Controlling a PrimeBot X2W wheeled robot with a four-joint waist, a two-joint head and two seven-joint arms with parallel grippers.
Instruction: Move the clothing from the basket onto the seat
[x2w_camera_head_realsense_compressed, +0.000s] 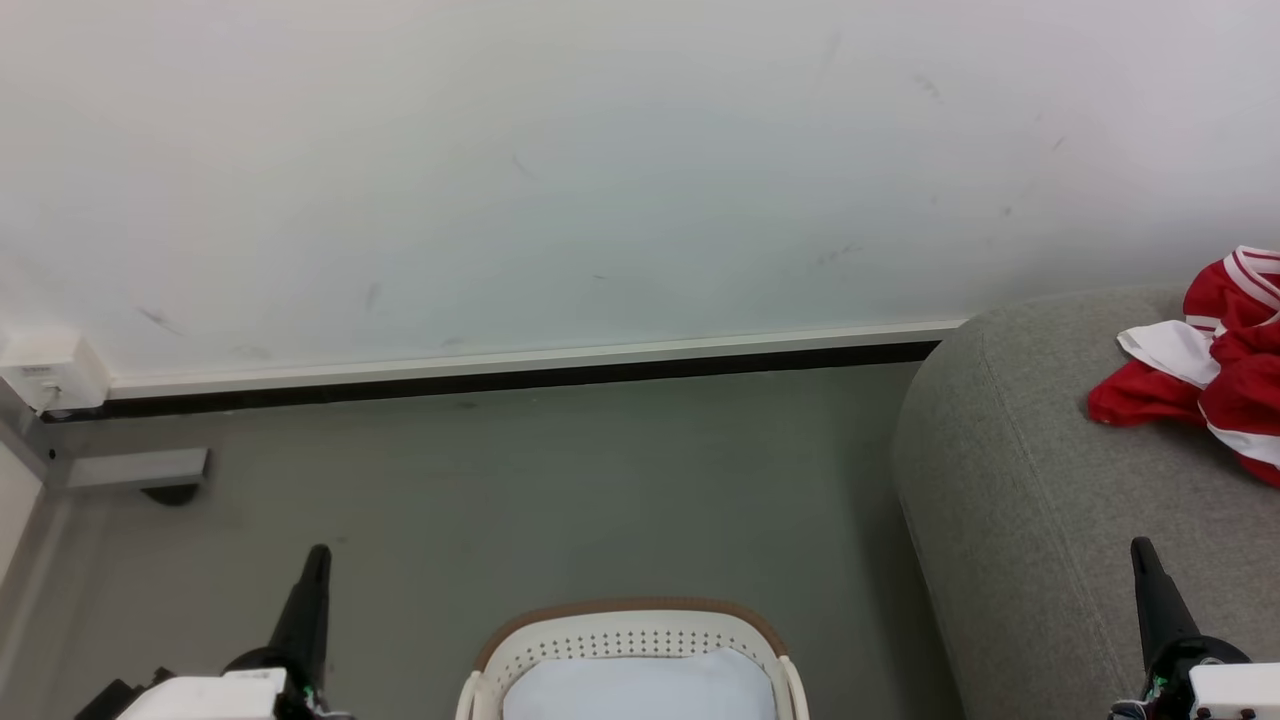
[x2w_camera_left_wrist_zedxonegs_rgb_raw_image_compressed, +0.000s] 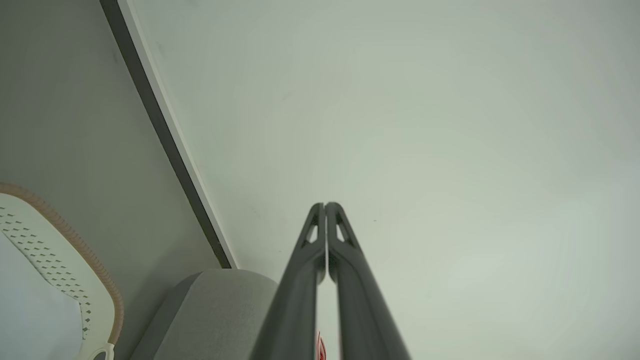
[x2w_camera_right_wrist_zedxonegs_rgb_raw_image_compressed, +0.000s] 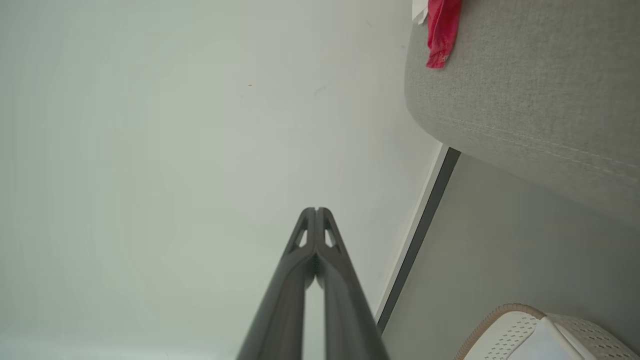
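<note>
The red clothing (x2w_camera_head_realsense_compressed: 1215, 365) with white trim lies crumpled on the grey seat (x2w_camera_head_realsense_compressed: 1040, 500) at the right edge of the head view, and a strip of the clothing (x2w_camera_right_wrist_zedxonegs_rgb_raw_image_compressed: 440, 30) shows on the seat (x2w_camera_right_wrist_zedxonegs_rgb_raw_image_compressed: 525, 90) in the right wrist view. The cream basket (x2w_camera_head_realsense_compressed: 630, 640) with its brown rim stands on the floor at bottom centre, holding just a pale liner cloth (x2w_camera_head_realsense_compressed: 640, 690). My left gripper (x2w_camera_head_realsense_compressed: 318, 553) is shut and empty, left of the basket. My right gripper (x2w_camera_head_realsense_compressed: 1140, 548) is shut and empty, over the seat's near part. Both point at the wall.
A white wall (x2w_camera_head_realsense_compressed: 600, 170) with a dark skirting strip (x2w_camera_head_realsense_compressed: 500, 380) runs behind the grey floor (x2w_camera_head_realsense_compressed: 550, 480). A white socket box (x2w_camera_head_realsense_compressed: 45, 368) and a grey bracket (x2w_camera_head_realsense_compressed: 140, 468) sit at the far left. The basket (x2w_camera_left_wrist_zedxonegs_rgb_raw_image_compressed: 60, 260) and the seat's end (x2w_camera_left_wrist_zedxonegs_rgb_raw_image_compressed: 210, 315) appear in the left wrist view.
</note>
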